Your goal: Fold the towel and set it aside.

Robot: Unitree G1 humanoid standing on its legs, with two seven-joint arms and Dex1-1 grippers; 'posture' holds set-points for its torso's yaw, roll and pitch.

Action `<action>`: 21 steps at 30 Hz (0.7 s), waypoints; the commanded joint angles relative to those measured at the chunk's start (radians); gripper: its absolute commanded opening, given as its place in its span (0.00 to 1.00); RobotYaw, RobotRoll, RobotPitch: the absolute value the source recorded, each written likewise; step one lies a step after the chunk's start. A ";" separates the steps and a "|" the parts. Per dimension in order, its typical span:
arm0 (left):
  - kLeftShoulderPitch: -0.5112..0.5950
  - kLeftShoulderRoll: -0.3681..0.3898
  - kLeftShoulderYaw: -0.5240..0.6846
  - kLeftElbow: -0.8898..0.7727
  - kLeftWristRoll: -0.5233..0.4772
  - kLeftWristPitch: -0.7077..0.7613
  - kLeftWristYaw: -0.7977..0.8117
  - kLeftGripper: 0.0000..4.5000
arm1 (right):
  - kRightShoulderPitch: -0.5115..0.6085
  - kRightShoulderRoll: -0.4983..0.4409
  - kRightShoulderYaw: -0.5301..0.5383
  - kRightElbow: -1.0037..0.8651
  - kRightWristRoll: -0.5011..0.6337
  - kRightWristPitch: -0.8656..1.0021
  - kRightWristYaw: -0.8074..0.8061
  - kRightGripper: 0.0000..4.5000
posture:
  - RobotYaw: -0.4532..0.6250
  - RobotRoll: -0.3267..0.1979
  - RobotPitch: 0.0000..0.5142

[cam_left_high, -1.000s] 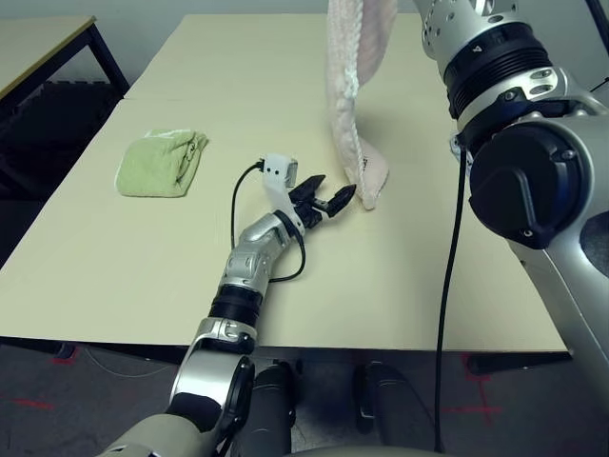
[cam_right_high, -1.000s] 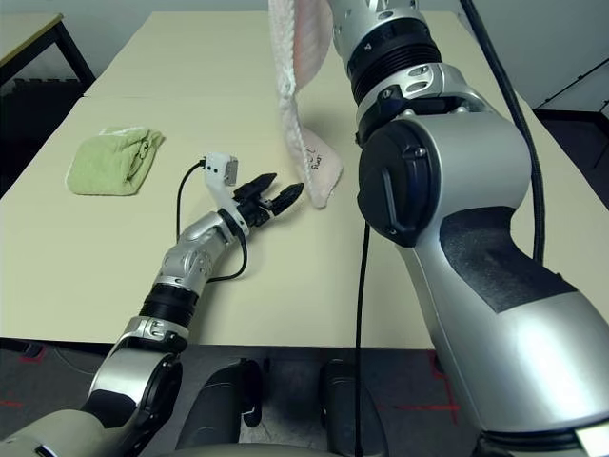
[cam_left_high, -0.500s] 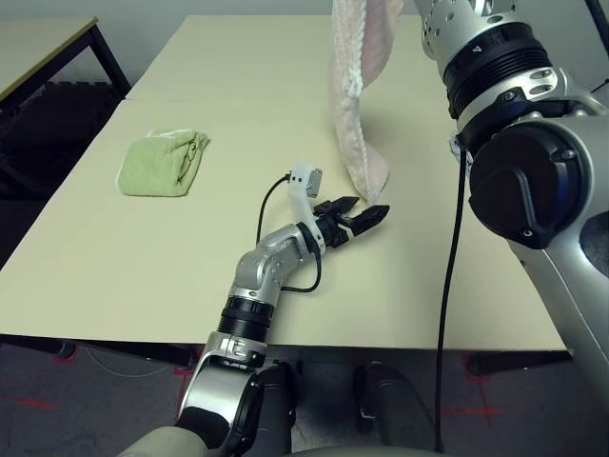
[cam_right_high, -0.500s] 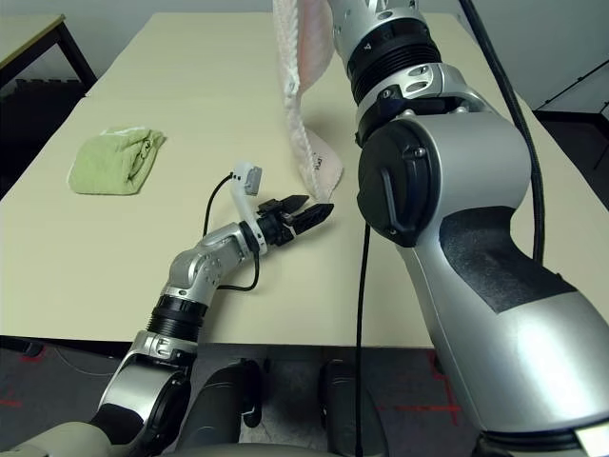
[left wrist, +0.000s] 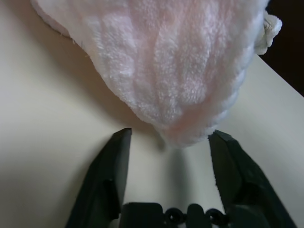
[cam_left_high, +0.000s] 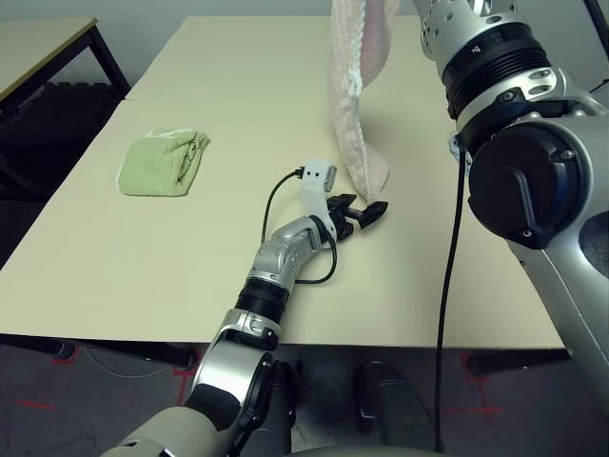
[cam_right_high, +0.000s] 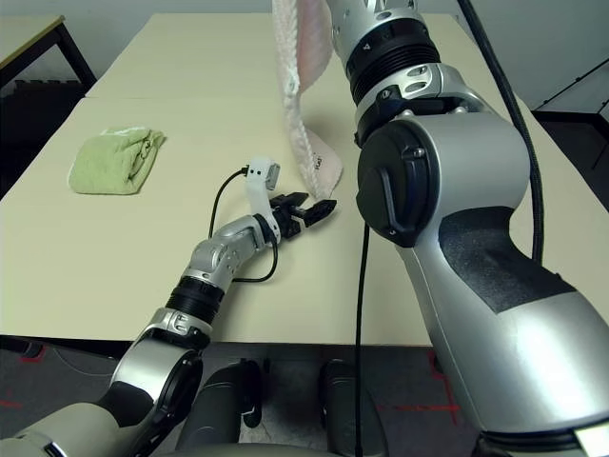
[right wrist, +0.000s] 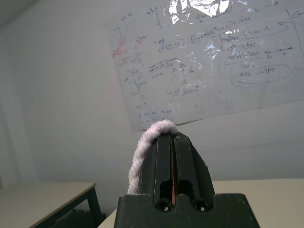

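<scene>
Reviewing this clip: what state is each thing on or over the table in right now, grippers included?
Pink towel: hanging lengthwise from the raised right gripper, lowest corner touching the table.
Right gripper: jaws shut on the pink towel's top edge.
Left gripper: low at the table, jaws apart either side of the towel's bottom corner, not yet gripping.
Green towel: folded, lying apart on the table.

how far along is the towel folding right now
Early. Done: the right gripper, shut on the pink towel, holds it up so it hangs with its low corner on the table. In hand: the left gripper sits at that corner, fingers on either side, not clamped. Left: grasping the corner, folding, and setting it aside.
</scene>
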 commanded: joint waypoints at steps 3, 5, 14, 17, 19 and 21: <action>-0.005 -0.017 -0.018 0.052 0.034 0.010 0.008 0.18 | -0.020 -0.002 0.003 0.006 -0.003 -0.006 -0.004 0.00 | 0.40 0.62 0.23; -0.012 -0.022 -0.011 0.064 0.037 -0.001 0.016 0.03 | -0.019 -0.003 0.003 0.006 -0.003 -0.006 -0.003 0.00 | 0.40 0.62 0.23; 0.030 0.016 0.009 -0.059 0.018 0.024 0.014 0.01 | 0.016 -0.030 0.015 0.007 -0.020 -0.001 -0.001 0.00 | 0.40 0.62 0.25; 0.116 0.110 0.028 -0.247 -0.002 0.112 0.005 0.01 | 0.054 -0.067 0.026 0.009 -0.039 0.004 0.004 0.00 | 0.41 0.62 0.26; 0.174 0.198 0.061 -0.381 -0.019 0.176 -0.001 0.01 | 0.087 -0.097 0.035 0.008 -0.050 0.005 0.010 0.00 | 0.41 0.62 0.27; 0.218 0.331 0.147 -0.516 -0.039 0.238 0.004 0.01 | 0.140 -0.141 0.031 0.004 -0.044 -0.001 0.026 0.00 | 0.42 0.62 0.29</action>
